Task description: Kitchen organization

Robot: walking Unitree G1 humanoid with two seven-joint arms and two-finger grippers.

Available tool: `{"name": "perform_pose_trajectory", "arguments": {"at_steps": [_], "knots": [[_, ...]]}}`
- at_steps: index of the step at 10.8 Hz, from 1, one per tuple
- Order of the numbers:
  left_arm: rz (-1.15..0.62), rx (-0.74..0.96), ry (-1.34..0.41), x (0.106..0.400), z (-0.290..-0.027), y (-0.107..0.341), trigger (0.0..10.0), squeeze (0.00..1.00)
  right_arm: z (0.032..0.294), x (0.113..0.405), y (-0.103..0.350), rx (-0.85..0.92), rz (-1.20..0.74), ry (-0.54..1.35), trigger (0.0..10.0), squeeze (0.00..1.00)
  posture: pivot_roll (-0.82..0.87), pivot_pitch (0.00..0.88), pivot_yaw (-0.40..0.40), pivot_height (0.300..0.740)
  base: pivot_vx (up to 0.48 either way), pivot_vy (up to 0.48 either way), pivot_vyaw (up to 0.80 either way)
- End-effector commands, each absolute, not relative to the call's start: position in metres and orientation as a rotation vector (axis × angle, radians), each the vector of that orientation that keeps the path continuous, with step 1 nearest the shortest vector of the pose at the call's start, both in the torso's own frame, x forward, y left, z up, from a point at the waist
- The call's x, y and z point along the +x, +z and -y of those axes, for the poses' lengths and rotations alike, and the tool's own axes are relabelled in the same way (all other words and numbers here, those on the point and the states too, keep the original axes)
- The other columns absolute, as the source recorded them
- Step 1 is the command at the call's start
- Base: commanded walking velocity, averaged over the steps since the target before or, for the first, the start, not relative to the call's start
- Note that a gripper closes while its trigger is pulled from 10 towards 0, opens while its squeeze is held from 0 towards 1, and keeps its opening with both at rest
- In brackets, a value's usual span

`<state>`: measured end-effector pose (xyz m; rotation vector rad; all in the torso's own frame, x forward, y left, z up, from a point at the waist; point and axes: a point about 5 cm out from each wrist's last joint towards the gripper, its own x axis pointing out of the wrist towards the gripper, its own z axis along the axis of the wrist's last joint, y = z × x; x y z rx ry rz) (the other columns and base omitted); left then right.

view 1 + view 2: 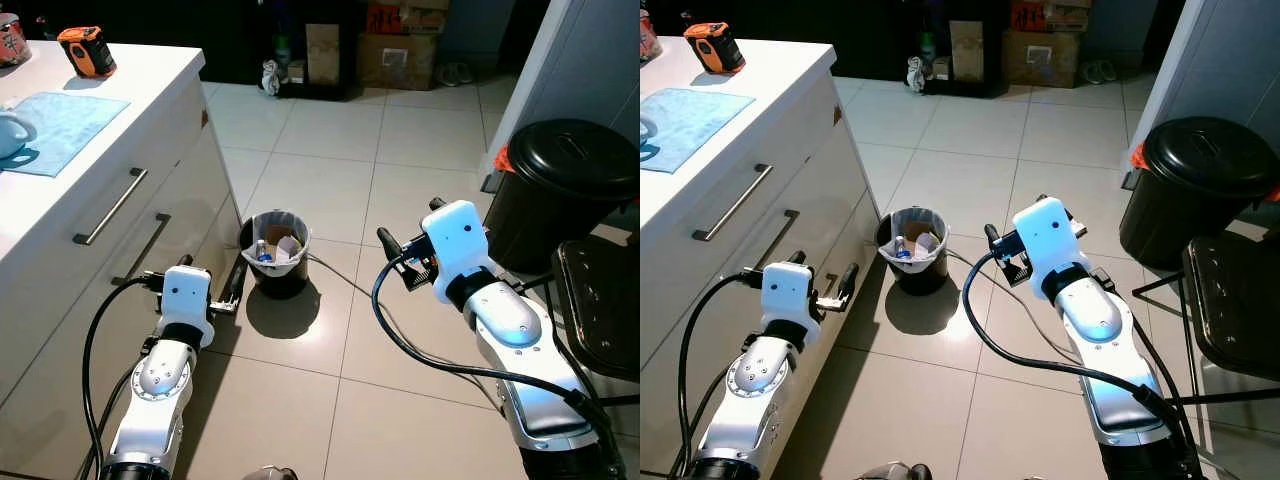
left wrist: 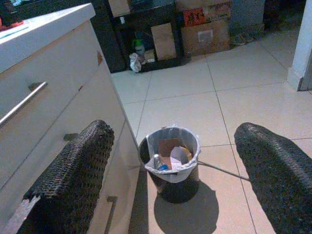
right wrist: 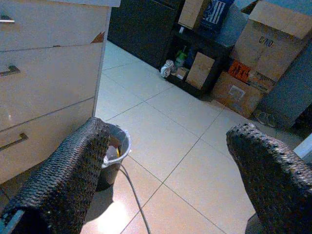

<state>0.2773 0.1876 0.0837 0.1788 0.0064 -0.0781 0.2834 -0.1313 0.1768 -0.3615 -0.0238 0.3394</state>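
bin (image 1: 277, 250) on floor at counter's (image 1: 60, 180) foot, 2 to 3 o'clock of left gripper (image 1: 232, 290), upright axis | left gripper spread, empty, nearer | right gripper (image 1: 400, 255) spread, empty; bin at its 9 o'clock, farther

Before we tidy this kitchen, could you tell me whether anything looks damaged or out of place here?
Two things stand out. The white cabinet has a chipped corner edge showing brown beneath the finish. An orange tape measure sits on the countertop near a blue cloth, an odd item for a kitchen. Both grippers hang open and empty.
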Motion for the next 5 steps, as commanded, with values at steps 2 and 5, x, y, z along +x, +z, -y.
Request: {"name": "perform_pose_trajectory", "arguments": {"at_steps": [2,5], "knots": [[-0.041,0.170,-0.061,0.289,-0.186,0.092,10.0,0.00,0.163,0.295,0.120,-0.167,-0.156,0.195,10.0,0.00,0.04,0.035,0.097,0.740,0.000,0.000,0.00],[-0.048,0.166,-0.040,0.301,-0.177,0.093,10.0,0.00,0.176,0.292,0.090,-0.040,-0.176,0.079,10.0,0.00,0.03,0.030,0.088,0.740,0.000,0.000,0.00]]}}
